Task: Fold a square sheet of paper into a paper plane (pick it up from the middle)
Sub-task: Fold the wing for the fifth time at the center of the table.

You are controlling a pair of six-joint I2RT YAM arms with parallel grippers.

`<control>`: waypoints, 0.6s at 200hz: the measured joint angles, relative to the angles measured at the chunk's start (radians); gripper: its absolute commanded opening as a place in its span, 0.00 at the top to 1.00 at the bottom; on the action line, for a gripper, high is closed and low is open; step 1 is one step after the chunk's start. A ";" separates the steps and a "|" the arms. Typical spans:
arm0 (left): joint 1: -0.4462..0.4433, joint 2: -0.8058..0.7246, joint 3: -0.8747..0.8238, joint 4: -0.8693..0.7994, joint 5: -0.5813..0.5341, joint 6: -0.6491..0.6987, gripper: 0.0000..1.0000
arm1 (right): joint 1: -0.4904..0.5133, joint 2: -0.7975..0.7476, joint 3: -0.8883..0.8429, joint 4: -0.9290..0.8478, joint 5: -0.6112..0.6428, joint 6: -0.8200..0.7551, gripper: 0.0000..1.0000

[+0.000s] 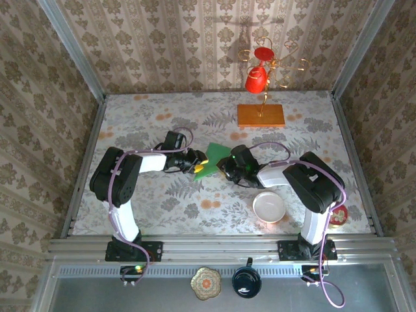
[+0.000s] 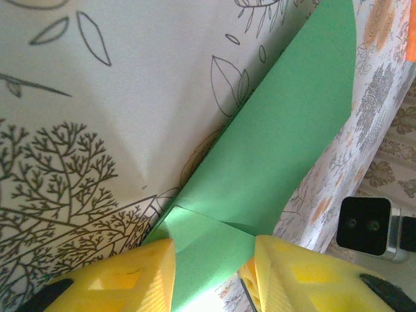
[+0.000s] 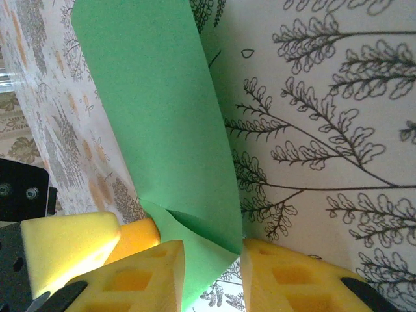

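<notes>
Top external shows me the square sheet of thin bright green paper [image 1: 213, 156] at mid-table between the two arms. The left gripper [image 1: 199, 165] is on its left side and the right gripper [image 1: 224, 170] on its right, both well apart from the round white bowl [image 1: 269, 207] and the orange rectangular wooden slab [image 1: 260, 115]. On the left wrist camera the sheet rises off the leaf-printed tablecloth [image 2: 97, 97] in a bowed curve. Its lower end sits between the yellow foam pads [image 2: 136, 279], which stand apart on both sides, so I don't read that as a pinch. On the right wrist camera the paper likewise runs down between that gripper's pads [image 3: 286, 276], but I cannot tell whether they are biting or only flanking it. Both wrist views show one small flap creased over near the lower end. I judge the pick-up done and the folding under way: a pointed nose, but no centre ridge, no wings yet.
</notes>
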 measured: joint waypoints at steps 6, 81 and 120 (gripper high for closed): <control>0.000 0.000 -0.001 0.002 0.001 0.000 0.61 | 0.000 0.003 0.001 0.008 0.000 0.000 0.70; 0.018 -0.001 -0.012 0.024 0.027 -0.003 0.61 | -0.004 0.023 0.003 0.095 0.002 -0.001 0.80; 0.018 -0.003 -0.012 0.024 0.028 -0.001 0.58 | -0.004 0.023 0.002 0.100 0.012 -0.003 0.93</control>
